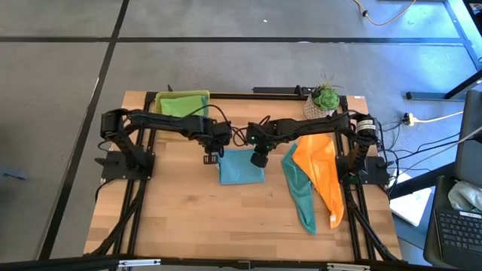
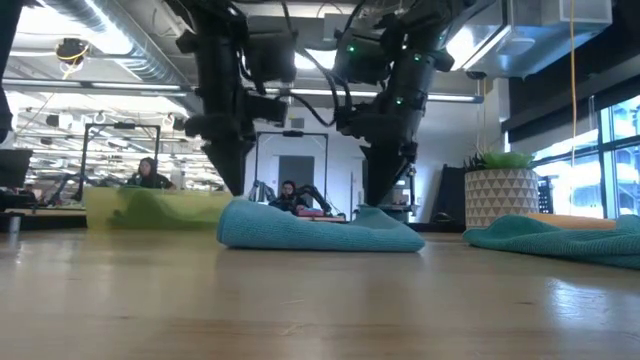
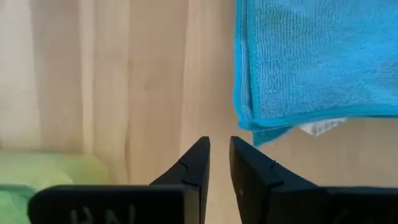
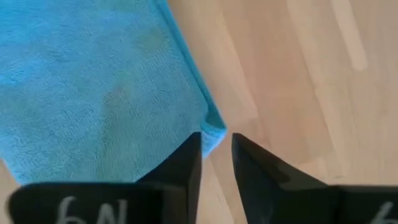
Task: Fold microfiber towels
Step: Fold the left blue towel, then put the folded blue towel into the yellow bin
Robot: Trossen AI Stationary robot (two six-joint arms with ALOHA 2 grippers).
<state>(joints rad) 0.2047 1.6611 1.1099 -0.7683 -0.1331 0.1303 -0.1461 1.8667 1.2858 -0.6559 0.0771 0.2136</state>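
A folded light blue microfiber towel point(image 1: 241, 167) lies flat on the wooden table point(image 1: 188, 211), between my two grippers. My left gripper point(image 1: 211, 156) points down just left of it. Its fingers point(image 3: 219, 146) are slightly open with nothing between them, a short way off the towel's corner point(image 3: 258, 129). My right gripper point(image 1: 260, 159) points down at the towel's far right corner, open. An orange towel point(image 1: 320, 169) lies partly over a teal towel point(image 1: 303, 197) on the right. A lime green towel point(image 1: 183, 105) rests in the tray point(image 1: 160, 96). My right gripper point(image 4: 216, 140) stands with one open fingertip on either side of the blue towel's corner point(image 4: 214, 127), coming from above. Whether a fingertip touches the cloth I cannot tell. The towel lies flat on the table.
The yellow-green tray stands at the far left of the table. A potted plant point(image 1: 324, 98) stands at the far right. Bare wood lies in front of the blue towel toward the near edge. People sit in the room beyond the table point(image 2: 148, 172).
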